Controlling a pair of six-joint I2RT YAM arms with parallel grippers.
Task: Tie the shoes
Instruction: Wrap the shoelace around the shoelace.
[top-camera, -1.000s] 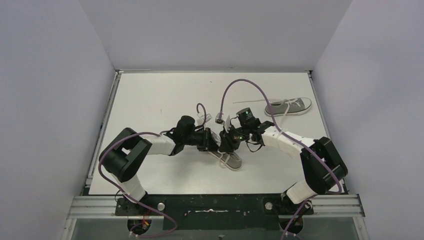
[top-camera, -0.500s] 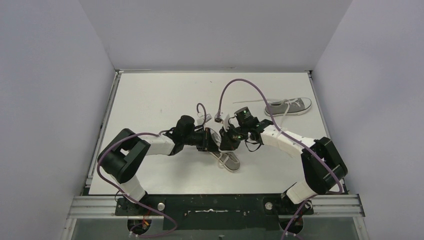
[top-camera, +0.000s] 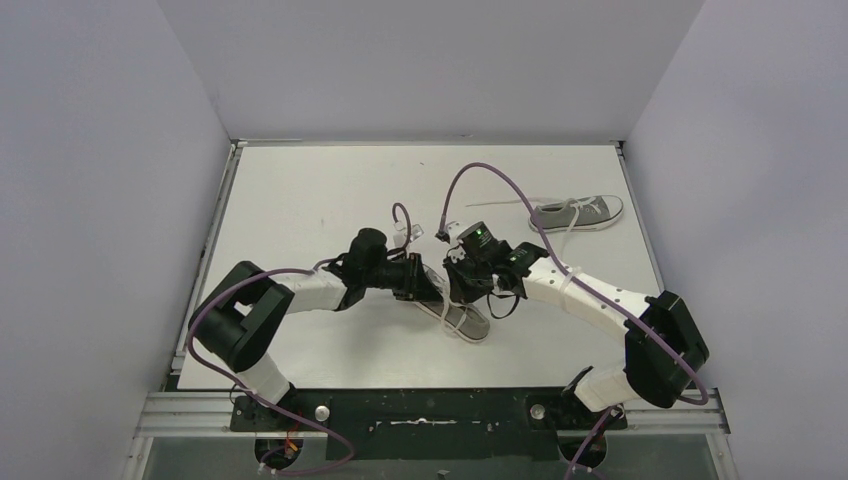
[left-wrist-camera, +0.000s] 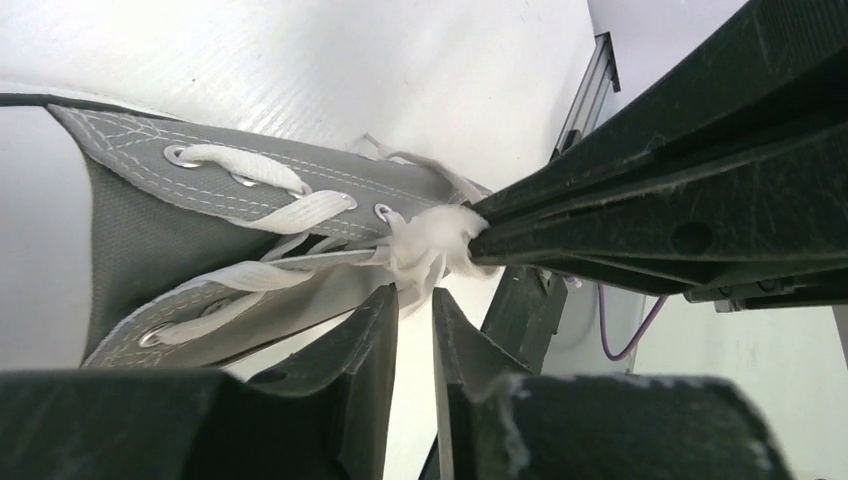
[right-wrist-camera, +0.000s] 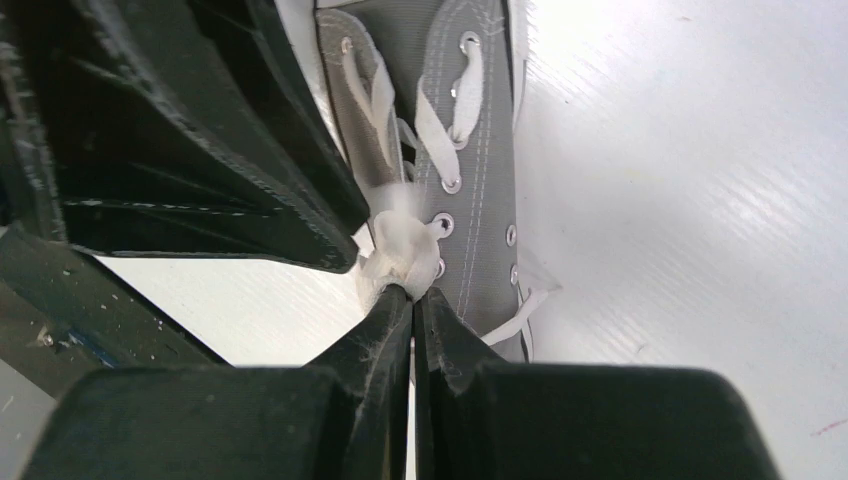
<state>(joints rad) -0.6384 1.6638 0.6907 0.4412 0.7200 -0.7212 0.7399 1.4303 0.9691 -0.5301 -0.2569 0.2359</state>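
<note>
Near shoe: the grey near shoe (top-camera: 466, 322) lies on its sole in the middle of the white table (top-camera: 300, 200), right under the tips of both arms.
Far shoe: the far shoe (top-camera: 578, 212) lies alone at the back right of the table, well apart from the arms.
Lace bunch: a white lace bunch (left-wrist-camera: 432, 240) sits by the top holes of the near shoe.
Right gripper: the right gripper (right-wrist-camera: 411, 292) has its two fingers pressed together, pinching the lace bunch.
Left gripper: the left gripper (left-wrist-camera: 412, 300) has its fingers a little apart. Its tips are just beside the lace bunch and hold nothing.
</note>
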